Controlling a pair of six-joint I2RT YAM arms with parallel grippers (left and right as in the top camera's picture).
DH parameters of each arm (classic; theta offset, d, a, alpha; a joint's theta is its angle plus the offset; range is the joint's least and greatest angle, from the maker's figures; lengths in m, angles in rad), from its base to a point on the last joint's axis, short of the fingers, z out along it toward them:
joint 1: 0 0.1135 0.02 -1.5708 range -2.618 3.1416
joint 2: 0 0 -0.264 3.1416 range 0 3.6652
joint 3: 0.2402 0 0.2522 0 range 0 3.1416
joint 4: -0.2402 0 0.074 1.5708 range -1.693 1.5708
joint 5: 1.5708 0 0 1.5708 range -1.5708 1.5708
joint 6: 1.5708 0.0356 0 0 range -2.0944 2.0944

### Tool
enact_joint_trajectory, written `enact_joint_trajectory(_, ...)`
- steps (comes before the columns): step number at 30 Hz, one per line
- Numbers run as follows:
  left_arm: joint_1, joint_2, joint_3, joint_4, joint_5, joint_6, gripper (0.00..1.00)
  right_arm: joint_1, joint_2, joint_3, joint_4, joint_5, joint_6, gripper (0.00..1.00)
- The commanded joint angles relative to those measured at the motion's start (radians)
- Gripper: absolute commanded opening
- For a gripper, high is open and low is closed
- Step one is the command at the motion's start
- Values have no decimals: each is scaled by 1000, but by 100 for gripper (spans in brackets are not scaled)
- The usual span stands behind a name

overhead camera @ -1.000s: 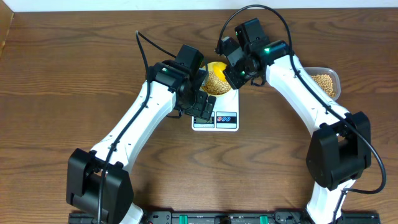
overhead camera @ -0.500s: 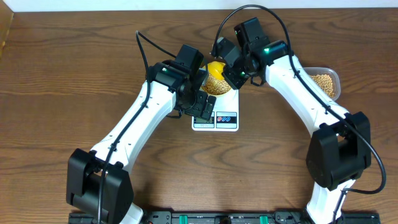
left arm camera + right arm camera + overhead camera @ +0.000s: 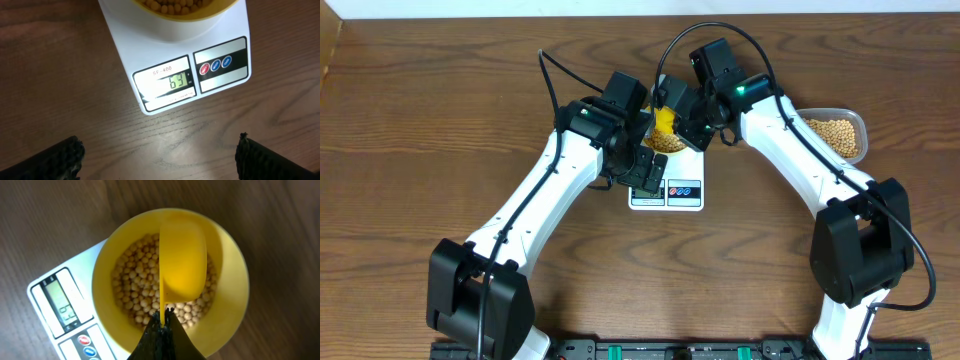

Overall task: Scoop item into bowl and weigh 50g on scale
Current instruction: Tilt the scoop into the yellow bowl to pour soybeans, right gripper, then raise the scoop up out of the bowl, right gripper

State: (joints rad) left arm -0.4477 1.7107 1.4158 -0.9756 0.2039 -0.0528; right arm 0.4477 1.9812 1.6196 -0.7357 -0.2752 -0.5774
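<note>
At 12 o'clock on the scale (image 3: 130,45), the bowl (image 3: 235,275) holds beans (image 3: 132,285) reading 63 (over target), so some probably must come out; right gripper (image 3: 161,330) pinches the scoop (image 3: 182,260) over them, left gripper (image 3: 160,157) spread.

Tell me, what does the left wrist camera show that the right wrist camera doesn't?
Only the left wrist view: the display facing the camera and reading 63, and the left tool wide open over the wooden table, holding nothing.
Only the right wrist view: the whole bowl, with the yellow scoop over the beans, its handle pinched in the right tool.
Both: the white scale, its coloured buttons, and beans in the bowl.
</note>
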Motion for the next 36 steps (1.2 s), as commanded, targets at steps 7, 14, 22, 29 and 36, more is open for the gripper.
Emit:
enact_joint_trajectory(7, 3, 8, -2, -2, 1, -5, 98, 6, -6, -5, 9, 113, -113, 1)
enact_joint_trajectory(14, 3, 8, -2, -2, 1, -5, 98, 6, -6, -6, -45, 95, -112, 1)
enact_joint_trajectory(22, 3, 8, -2, -2, 1, -5, 98, 6, -6, -6, -117, -76, -112, 1)
enact_joint_trajectory(29, 3, 8, -2, -2, 1, -5, 98, 5, -6, -6, -140, -161, -81, 1)
enact_joint_trajectory(36, 3, 8, -2, -2, 1, -5, 98, -11, -6, -6, -140, -270, 45, 1)
